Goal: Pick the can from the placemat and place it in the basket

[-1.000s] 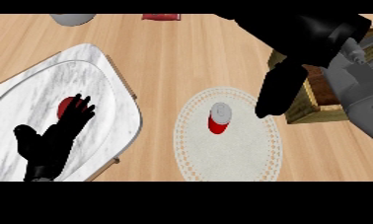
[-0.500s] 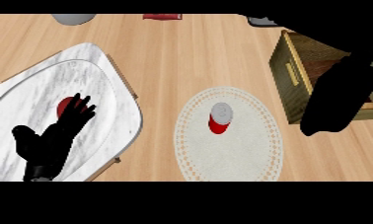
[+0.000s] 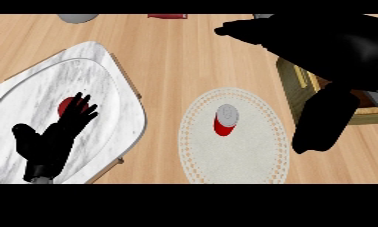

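A red can (image 3: 225,120) with a grey top stands upright on the round white placemat (image 3: 251,156) in the middle of the counter. My right hand (image 3: 325,121) shows as a dark shape just right of the placemat, apart from the can, holding nothing that I can see. A large dark mass of the same arm (image 3: 325,41) covers the upper right. It hides most of the wooden basket (image 3: 294,83) at the right edge. My left hand (image 3: 48,141) rests open at the lower left.
A marble tray (image 3: 96,56) carrying a white plate (image 3: 29,101) fills the left side, with a red round thing (image 3: 69,104) under my left hand. A grey object (image 3: 77,18) and a red one (image 3: 166,16) sit at the far edge.
The right hand swung from beside the can out to the right, then dropped lower. A dark mass of the arm now spreads over the upper right and covers the basket. Can and left hand have not moved.
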You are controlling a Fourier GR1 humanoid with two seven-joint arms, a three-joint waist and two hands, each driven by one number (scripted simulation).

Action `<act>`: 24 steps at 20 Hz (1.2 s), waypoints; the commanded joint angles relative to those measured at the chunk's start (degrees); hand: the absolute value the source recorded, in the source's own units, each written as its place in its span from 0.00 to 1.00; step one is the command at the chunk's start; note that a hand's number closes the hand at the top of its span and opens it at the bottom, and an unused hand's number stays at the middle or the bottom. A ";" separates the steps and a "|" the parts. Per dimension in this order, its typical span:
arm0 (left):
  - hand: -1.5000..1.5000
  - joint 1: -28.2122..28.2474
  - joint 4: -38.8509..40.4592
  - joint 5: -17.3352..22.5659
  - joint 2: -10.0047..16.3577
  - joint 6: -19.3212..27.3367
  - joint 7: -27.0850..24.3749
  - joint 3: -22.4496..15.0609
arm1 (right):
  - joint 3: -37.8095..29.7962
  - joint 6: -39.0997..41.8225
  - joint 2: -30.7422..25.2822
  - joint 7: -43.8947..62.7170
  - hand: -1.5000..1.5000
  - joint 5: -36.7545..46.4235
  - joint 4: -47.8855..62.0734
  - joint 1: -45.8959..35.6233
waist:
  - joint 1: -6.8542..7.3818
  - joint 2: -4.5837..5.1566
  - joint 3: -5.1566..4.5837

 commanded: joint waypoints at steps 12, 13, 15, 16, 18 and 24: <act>0.50 4.02 6.60 -1.54 -0.03 -0.14 5.09 -2.01 | 7.51 -6.03 5.79 -0.02 0.00 14.54 -2.72 11.74 | 0.92 0.99 -0.91; 0.50 5.84 6.48 -1.55 0.38 -1.11 3.53 -2.09 | 8.74 -6.60 7.25 1.87 0.00 15.19 -3.29 11.63 | 1.30 0.88 -0.97; 0.50 3.18 9.01 -1.93 -1.18 -0.20 3.40 -2.30 | 8.40 -6.22 7.42 0.11 0.00 16.59 -2.10 11.58 | 0.97 1.22 -0.99; 0.50 3.47 7.92 -1.33 -0.51 -0.79 4.05 -1.90 | 8.85 -7.23 6.34 -1.26 0.00 18.24 -3.64 14.45 | 0.63 1.10 -0.92; 0.50 3.92 6.70 -2.70 -1.49 1.33 4.90 -2.73 | 8.77 -6.67 7.34 -1.66 0.00 18.09 -2.51 14.45 | 1.16 1.11 -0.92; 0.50 2.25 6.48 -1.46 -0.39 -0.68 6.05 -1.85 | 10.83 -9.61 10.41 -3.96 0.00 24.84 -0.50 16.94 | 1.52 1.18 -0.92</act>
